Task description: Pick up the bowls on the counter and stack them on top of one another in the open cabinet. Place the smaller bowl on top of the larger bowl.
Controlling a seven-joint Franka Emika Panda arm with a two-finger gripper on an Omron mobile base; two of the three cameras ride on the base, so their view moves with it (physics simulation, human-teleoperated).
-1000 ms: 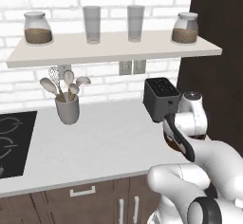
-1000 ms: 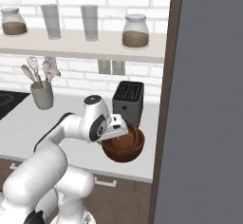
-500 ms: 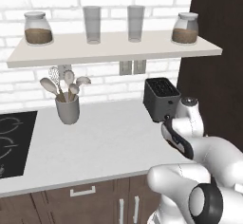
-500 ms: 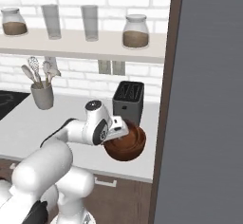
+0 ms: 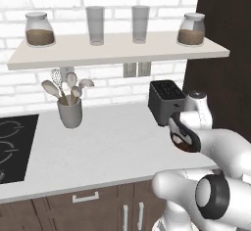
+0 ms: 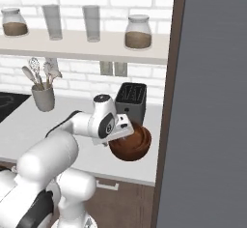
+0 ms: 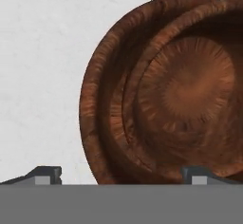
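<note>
I've got the pincer [image 7: 121, 174] open at the larger bowl's [image 6: 131, 145] rim, bowl resting on the worktop [image 6: 29, 125] near its front edge, toaster [image 6: 130, 100] just behind, cabinet door [image 6: 207, 101] tight on the right, open worktop off left

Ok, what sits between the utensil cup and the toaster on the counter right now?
Nothing: in the left base view the counter lies bare between the utensil cup and the toaster. The bowls sit further right, by the gripper.

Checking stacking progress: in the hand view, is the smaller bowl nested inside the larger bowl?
Yes, the smaller bowl sits inside the larger bowl's rim.
</note>
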